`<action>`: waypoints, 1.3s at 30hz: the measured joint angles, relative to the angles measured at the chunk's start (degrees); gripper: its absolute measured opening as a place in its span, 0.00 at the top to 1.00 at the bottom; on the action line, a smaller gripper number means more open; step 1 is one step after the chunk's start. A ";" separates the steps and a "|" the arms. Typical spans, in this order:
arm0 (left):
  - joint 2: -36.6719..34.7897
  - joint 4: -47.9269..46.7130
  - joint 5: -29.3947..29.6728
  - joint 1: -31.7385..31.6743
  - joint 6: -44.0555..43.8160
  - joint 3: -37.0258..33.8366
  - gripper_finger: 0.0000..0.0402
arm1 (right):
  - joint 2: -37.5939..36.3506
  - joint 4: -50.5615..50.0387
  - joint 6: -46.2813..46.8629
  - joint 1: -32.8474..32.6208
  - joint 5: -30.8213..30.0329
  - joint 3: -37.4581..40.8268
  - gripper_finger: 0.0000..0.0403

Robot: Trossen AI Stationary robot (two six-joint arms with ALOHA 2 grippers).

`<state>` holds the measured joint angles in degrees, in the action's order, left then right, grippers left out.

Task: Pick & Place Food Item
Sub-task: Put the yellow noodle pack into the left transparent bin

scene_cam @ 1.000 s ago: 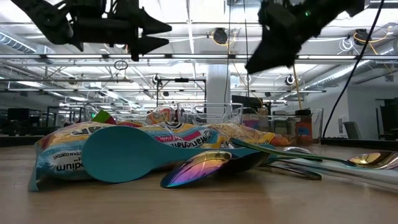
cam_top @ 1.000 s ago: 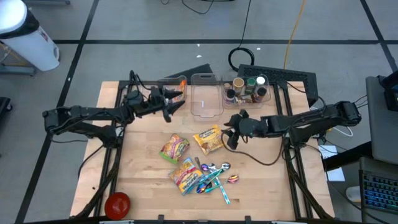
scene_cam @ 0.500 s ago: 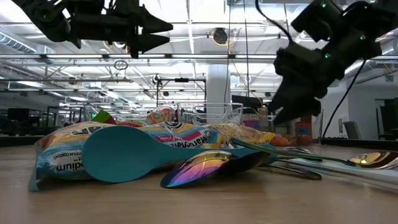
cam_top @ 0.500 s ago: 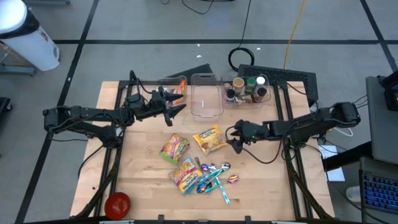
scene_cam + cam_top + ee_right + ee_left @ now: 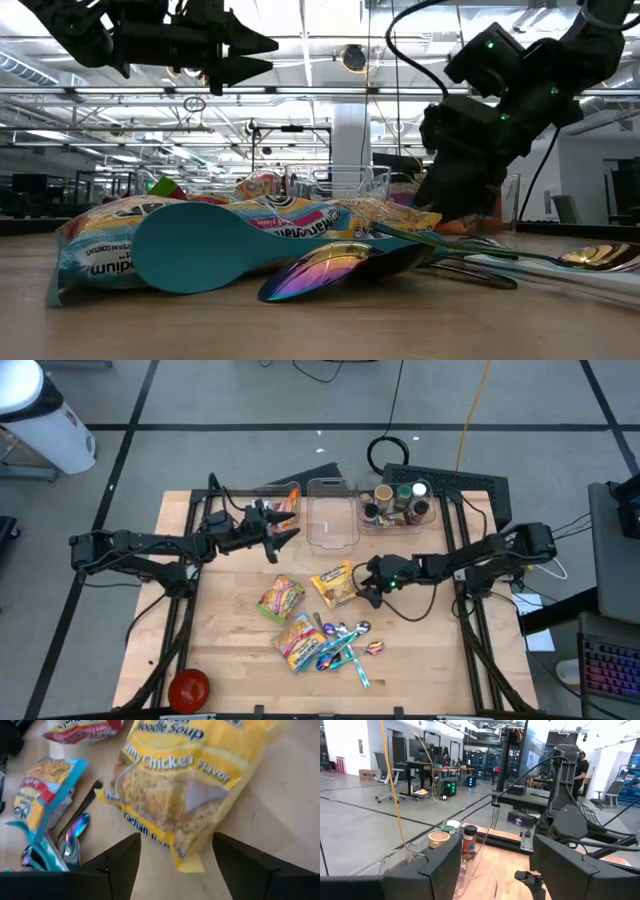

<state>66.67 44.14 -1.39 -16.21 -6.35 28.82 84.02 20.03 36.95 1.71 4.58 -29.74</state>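
The yellow noodle soup packet [image 5: 335, 584] lies flat on the wooden table [image 5: 230, 670], near its middle, just ahead of the right gripper [image 5: 371, 586]. In the right wrist view the packet [image 5: 185, 785] fills the space beyond the two dark fingers [image 5: 117, 865], which stand spread apart with the packet's lower corner between them; nothing is clamped. Whether the fingertips touch the wrapper cannot be told. Its printing reads "Noodle Soup" and "Chicken Flavor", over a picture of a noodle block.

Just beside it lie two more noodle packets: a red and green one [image 5: 279, 598] and a blue-edged one [image 5: 297, 639], the latter touching a cluster of iridescent spoons [image 5: 345, 630] and a teal utensil [image 5: 352, 662]. In the low view the teal spoon [image 5: 190, 248] leans on the blue packet [image 5: 100, 262], whose lettering is partly readable.

Toward the far edge stands a clear plastic bin [image 5: 331, 526], flanked by a bin of spice jars [image 5: 398, 503] and one holding an orange packet [image 5: 290, 500].

The left gripper [image 5: 283, 539] hovers above the table near the clear bin, fingers parted and holding nothing. A red bowl [image 5: 188, 687] sits at the near left corner.
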 joint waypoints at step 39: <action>0.00 -0.57 0.02 0.26 -0.39 -0.04 0.37 | -17.27 -1.37 -22.07 -8.61 -6.68 -0.07 1.00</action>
<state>66.67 43.57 -1.37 -15.94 -6.74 28.77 66.75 18.66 14.88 -6.90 -2.11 -29.80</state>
